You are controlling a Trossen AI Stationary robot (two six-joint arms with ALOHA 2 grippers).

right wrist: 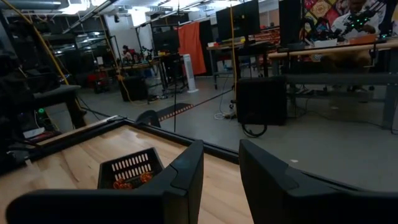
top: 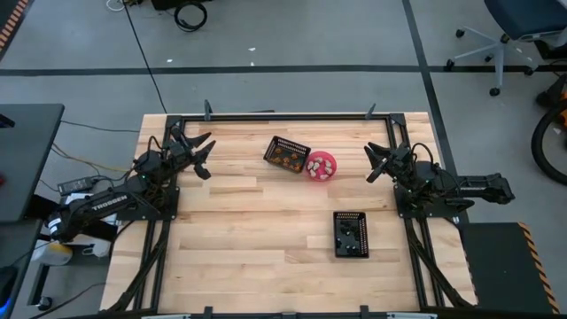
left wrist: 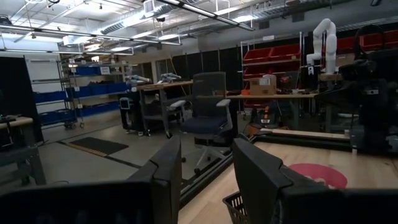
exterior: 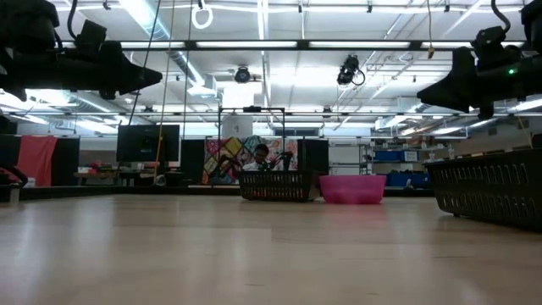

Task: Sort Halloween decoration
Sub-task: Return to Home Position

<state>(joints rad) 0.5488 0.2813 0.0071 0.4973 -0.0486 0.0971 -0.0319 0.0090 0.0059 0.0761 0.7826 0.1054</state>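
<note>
A black mesh basket (top: 276, 143) sits askew near the far edge of the wooden table (top: 239, 230), with a round pink bowl (top: 308, 170) just beside it. A second black basket (top: 337, 236) stands well apart, toward the front right. A grey office chair (left wrist: 208, 106) stands on the floor beyond.

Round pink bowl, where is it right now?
In the high view, the round pink bowl sits in the table's far middle, just on the right-arm side of the tilted black mesh basket.
</note>
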